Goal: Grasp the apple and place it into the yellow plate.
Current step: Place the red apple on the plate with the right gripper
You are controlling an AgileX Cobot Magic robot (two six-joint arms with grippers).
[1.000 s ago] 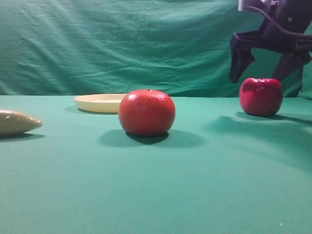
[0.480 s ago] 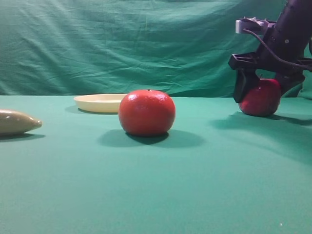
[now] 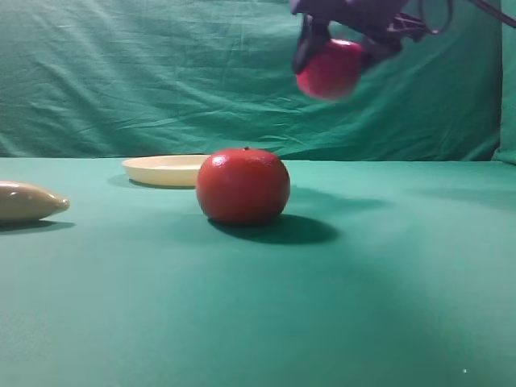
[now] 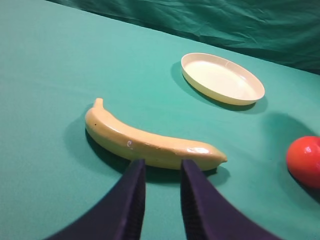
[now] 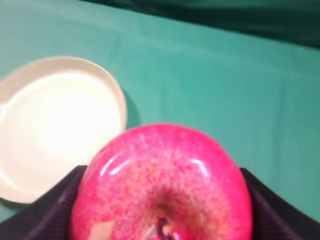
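Green desk [image 3: 387, 322]: spot at right where apple sat now bare. Yellow plate [image 3: 161, 169] still empty, back left. Right arm's fingers [image 3: 334, 56] shut around apple [image 3: 329, 71], now lifted high, right of orange fruit [image 3: 243, 186]. Grab done; drop comes next. Apple round, no long side, stem toward wrist camera. Left fingers [image 4: 161, 200] nearly closed, hold nothing, over banana [image 4: 150, 144].

A large, round orange-red fruit [image 3: 243, 186] with a dimpled skin sits on the green cloth-covered worktop [image 3: 258, 322], casting a dark shadow to its right. Well to the left of that fruit lies a pale yellow-beige banana [image 4: 147, 143], long and curved, flat on the cloth. Behind the fruit hangs a wrinkled green fabric backdrop [image 3: 161, 81].
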